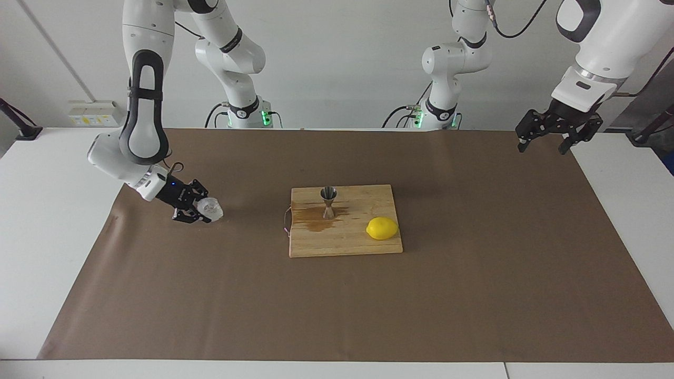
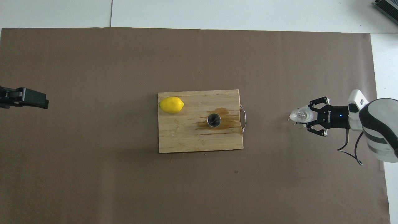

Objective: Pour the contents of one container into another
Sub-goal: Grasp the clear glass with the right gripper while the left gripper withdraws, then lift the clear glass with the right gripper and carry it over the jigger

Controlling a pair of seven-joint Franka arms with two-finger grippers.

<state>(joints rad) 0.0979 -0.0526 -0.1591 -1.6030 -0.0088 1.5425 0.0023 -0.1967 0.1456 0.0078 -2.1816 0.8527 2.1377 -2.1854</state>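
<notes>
The clear faceted glass cup (image 1: pixel 211 208) (image 2: pixel 299 115) is at the right arm's end of the brown paper, with my right gripper (image 1: pixel 199 210) (image 2: pixel 307 119) shut on its sides, tilted low from the table's edge side. Whether the cup rests on the paper or hangs just above it I cannot tell. The steel hourglass jigger (image 1: pixel 328 201) (image 2: pixel 214 120) stands upright on the wooden board (image 1: pixel 358 243) (image 2: pixel 186 137) in the middle of the table. My left gripper (image 1: pixel 542 147) (image 2: pixel 39 99) hangs open and empty, high over the left arm's end of the paper.
A yellow lemon (image 1: pixel 382 228) (image 2: pixel 171 105) lies on the board toward the left arm's end. A brown wet stain (image 1: pixel 316 223) (image 2: pixel 222 113) spreads around the jigger's foot. The board's wire handle (image 2: pixel 244 119) points toward the cup.
</notes>
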